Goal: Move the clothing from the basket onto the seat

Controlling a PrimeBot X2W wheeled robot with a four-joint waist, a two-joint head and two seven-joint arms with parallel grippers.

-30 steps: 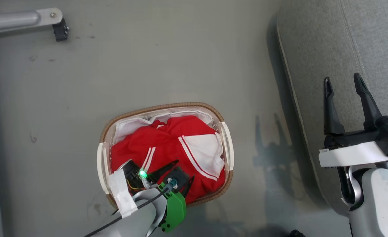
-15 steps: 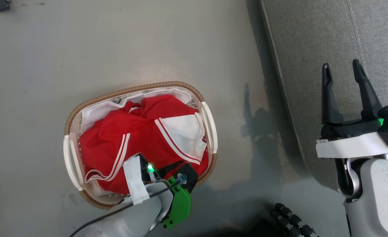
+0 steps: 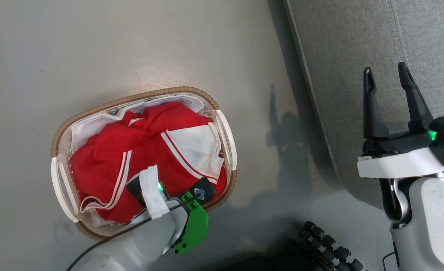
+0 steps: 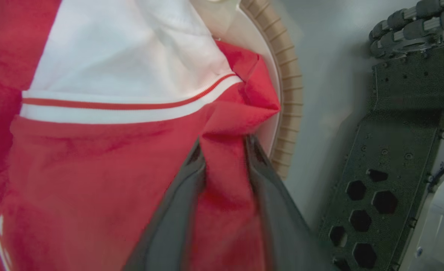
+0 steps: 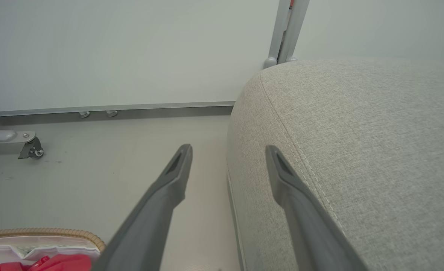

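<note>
Left gripper point(image 4: 224, 145) clamped on clothing point(image 4: 94, 169)
Jaws, spread a second ago, now pinch a red fold inside the basket point(image 3: 131, 98); lift-out should follow.

Overhead and wrist-close, shared basket point(image 3: 131, 99)

Floor point(image 3: 94, 45): smooth grey, faintly scuffed, one pale glare patch
Wall point(image 5: 131, 49): plain, pale
Skirting point(image 5: 150, 107): thin metal strip at the wall's foot
Frame leg point(image 5: 3, 136): grey metal, small caster (resting on the floor)
</note>
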